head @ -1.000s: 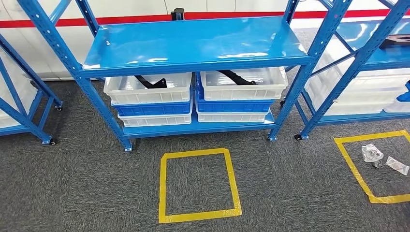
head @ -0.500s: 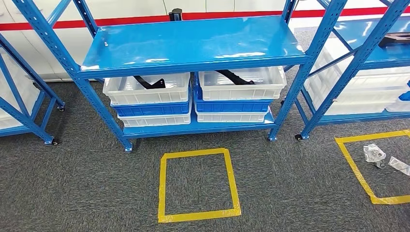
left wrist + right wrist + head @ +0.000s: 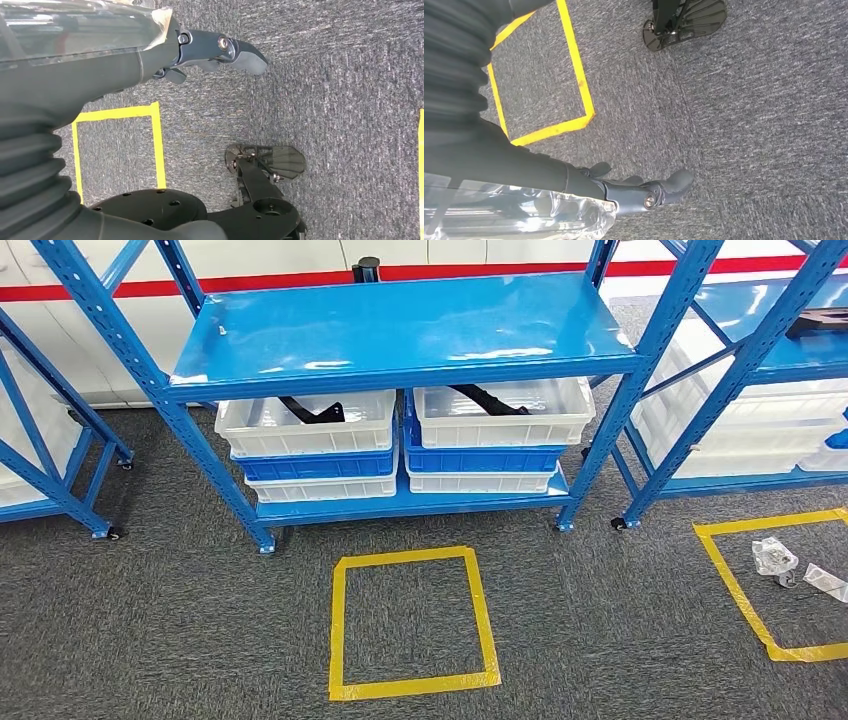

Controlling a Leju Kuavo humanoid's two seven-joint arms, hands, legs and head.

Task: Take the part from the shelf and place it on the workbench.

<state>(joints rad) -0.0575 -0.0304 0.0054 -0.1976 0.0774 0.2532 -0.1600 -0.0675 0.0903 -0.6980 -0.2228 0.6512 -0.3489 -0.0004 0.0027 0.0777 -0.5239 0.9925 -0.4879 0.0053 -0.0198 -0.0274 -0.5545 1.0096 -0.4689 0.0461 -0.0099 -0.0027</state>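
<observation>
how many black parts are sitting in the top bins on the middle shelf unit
2. One black part lies in the top left white bin, the other in the top right white bin. The bins stacked below could hide more.

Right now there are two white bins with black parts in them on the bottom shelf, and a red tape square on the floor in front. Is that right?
Not quite. The tape square is yellow, not red; the head view shows it on the grey carpet in front of the shelf. The rest holds: two white bins on the bottom level, each with a black part inside.
</observation>
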